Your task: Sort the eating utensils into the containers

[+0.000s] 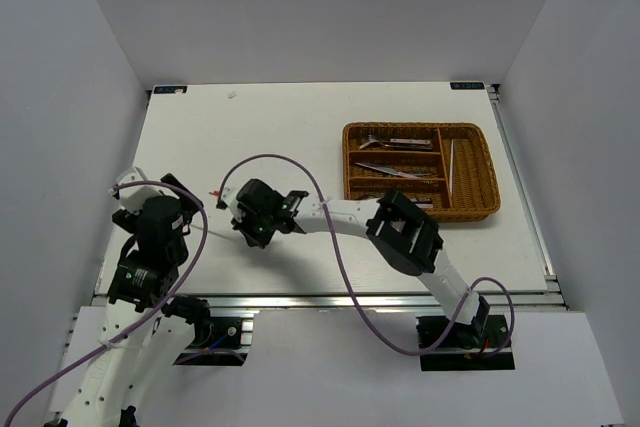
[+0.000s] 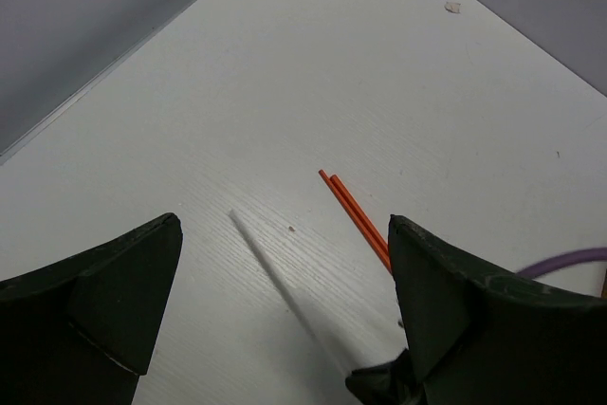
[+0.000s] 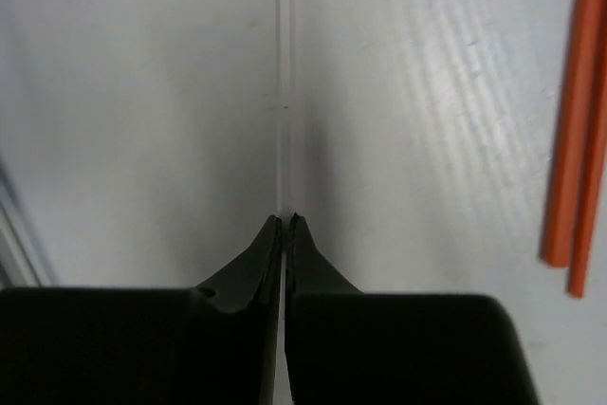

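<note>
Pincers are standing differently. Over the near-left part of the surface [image 1: 250, 127], the left pincer [image 2: 285, 225] is gaping wide and gripping nothing. The right pincer [image 3: 285, 223] is pinching one end of a white chopstick [image 3: 283, 92], jaws almost together. Two orange chopsticks [image 3: 572, 139] are lying just beside it. Toward the far-right corner, the wicker tray [image 1: 347, 162] is holding metal utensils [image 1: 395, 143].

Tray [image 1: 470, 209]: brown wicker, tight woven pattern. Utensils [image 1: 388, 170] inside it read as grey metal, some with darker handles. Table [image 1: 250, 137] under the tray: white, with a faint streaky grain. Left of the tray: orange chopsticks [image 3: 574, 120], vivid and plain; white chopstick [image 3: 284, 73], which I nearly lose against the table. Left gripper [image 2: 285, 223] and right gripper [image 3: 285, 218]: matte black. Cable [image 2: 569, 259]: purple.
</note>
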You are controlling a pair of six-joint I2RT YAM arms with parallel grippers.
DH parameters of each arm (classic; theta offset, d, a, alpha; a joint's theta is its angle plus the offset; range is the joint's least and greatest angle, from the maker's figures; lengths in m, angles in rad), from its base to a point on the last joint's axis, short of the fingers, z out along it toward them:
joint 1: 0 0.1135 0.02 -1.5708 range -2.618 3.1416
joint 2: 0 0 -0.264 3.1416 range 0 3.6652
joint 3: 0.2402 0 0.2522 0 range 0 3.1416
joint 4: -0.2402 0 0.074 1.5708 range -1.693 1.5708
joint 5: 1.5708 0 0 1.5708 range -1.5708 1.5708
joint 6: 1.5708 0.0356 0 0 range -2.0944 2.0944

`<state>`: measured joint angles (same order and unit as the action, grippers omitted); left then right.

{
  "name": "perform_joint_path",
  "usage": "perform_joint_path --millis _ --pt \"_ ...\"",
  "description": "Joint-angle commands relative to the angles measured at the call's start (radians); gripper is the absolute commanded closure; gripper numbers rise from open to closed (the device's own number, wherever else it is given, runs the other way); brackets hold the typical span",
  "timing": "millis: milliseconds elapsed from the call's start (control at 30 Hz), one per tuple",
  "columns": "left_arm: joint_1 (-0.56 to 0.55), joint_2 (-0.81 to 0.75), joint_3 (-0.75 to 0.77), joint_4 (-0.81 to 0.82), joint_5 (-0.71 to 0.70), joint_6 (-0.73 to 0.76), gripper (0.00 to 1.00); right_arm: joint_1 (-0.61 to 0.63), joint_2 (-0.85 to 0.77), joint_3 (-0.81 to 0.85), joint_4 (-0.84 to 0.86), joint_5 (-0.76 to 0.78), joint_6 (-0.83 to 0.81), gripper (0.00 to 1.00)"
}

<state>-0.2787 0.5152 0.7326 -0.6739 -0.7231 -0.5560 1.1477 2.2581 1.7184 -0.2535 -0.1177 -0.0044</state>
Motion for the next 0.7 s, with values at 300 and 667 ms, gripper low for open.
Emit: perform_joint_path --millis 300,667 --pt "-0.004 -0.032 0.011 -0.013 -0.022 -0.01 0.02 -0.19 -0.577 -0.325 0.123 0.178 0.123 1.0" --pt "-0.004 -0.058 -0.006 0.03 0.06 0.024 0.02 -0.929 -0.914 -0.696 0.037 0.544 -0.045 1.0"
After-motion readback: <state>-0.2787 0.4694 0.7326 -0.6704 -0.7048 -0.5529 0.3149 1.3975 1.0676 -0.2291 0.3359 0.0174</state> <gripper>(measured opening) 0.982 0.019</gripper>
